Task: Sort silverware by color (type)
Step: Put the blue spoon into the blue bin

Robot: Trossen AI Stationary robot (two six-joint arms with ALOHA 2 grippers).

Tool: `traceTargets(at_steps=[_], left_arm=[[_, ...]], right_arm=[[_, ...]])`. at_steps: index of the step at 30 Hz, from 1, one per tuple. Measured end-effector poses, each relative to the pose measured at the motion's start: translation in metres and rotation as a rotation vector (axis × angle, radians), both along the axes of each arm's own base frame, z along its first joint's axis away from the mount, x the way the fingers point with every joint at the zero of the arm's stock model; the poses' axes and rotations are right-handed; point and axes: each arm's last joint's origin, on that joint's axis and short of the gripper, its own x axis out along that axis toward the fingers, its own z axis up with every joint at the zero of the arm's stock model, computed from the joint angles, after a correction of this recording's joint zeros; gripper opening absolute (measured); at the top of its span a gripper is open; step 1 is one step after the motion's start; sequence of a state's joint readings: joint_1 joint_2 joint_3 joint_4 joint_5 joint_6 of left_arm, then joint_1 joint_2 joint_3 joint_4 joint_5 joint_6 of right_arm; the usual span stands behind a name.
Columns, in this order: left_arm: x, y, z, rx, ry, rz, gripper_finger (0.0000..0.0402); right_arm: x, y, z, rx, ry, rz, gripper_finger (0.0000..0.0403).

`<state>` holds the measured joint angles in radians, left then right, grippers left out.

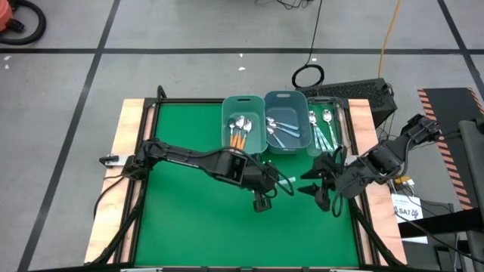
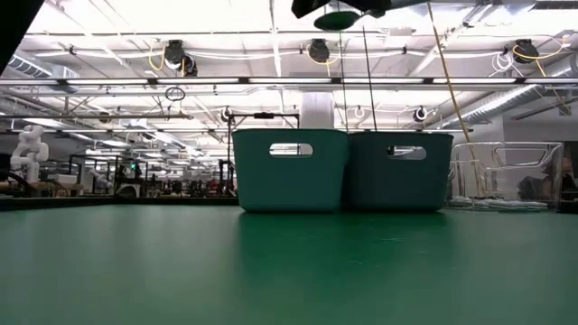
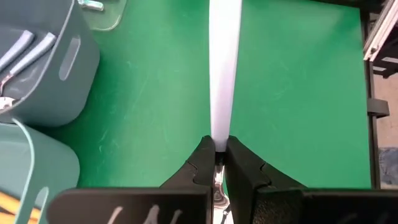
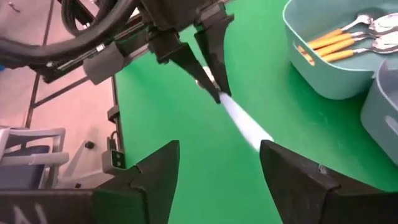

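Note:
My left gripper is over the middle of the green mat, shut on a spoon with a pale light-blue handle. The handle sticks out toward my right gripper. My right gripper is open and faces it; in the right wrist view its fingers stand just short of the handle's free end, touching nothing. Orange-handled spoons lie in the left teal bin. Light-blue ones lie in the middle bin. Teal-green ones lie in a clear tray on the right. My left gripper pinches the spoon between its two fingers at the near end of the plastic handle, where the metal neck begins. The fingers slant steeply down from the table's left and lie along the spoon. The spoon is lifted clear of the mat, handle pointing sideways.
The bins stand in a row at the mat's far edge; two show in the low view. The wooden table border and black frame rails surround the mat. Open green mat lies near and to the left of the grippers.

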<state>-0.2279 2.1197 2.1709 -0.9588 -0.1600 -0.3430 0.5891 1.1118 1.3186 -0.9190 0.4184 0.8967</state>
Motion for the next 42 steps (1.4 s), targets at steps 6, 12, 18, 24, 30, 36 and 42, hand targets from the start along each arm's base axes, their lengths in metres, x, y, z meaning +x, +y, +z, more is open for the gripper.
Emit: traceTargets(at_steps=[6, 12, 18, 24, 30, 36, 42], left_arm=[[-0.003, 0.0, 0.012, 0.005, -0.01, -0.01, 0.0018], [-0.005, -0.006, 0.016, 0.017, -0.022, -0.043, 0.0018], [-0.006, -0.011, 0.016, 0.015, -0.022, -0.054, 0.0017], [-0.006, -0.013, 0.017, 0.014, -0.028, -0.059, 0.0017], [-0.006, -0.013, 0.017, 0.014, -0.027, -0.06, 0.0017], [-0.006, -0.013, 0.017, 0.021, -0.028, -0.069, 0.0017], [-0.006, -0.013, 0.017, 0.026, -0.027, -0.075, 0.0017]], right_arm=[[0.001, 0.002, 0.002, -0.006, -0.034, 0.001, 0.0239], [0.002, 0.002, 0.004, -0.069, -0.062, 0.017, 0.0273], [0.008, 0.006, -0.001, -0.09, -0.038, 0.069, 0.0285], [0.017, 0.013, -0.011, -0.157, 0.01, 0.097, 0.0283], [0.03, 0.015, -0.021, -0.175, 0.052, 0.077, 0.026], [0.034, 0.016, -0.024, -0.183, 0.066, 0.071, 0.0227], [0.034, 0.016, -0.024, -0.19, 0.065, 0.077, 0.0168]])
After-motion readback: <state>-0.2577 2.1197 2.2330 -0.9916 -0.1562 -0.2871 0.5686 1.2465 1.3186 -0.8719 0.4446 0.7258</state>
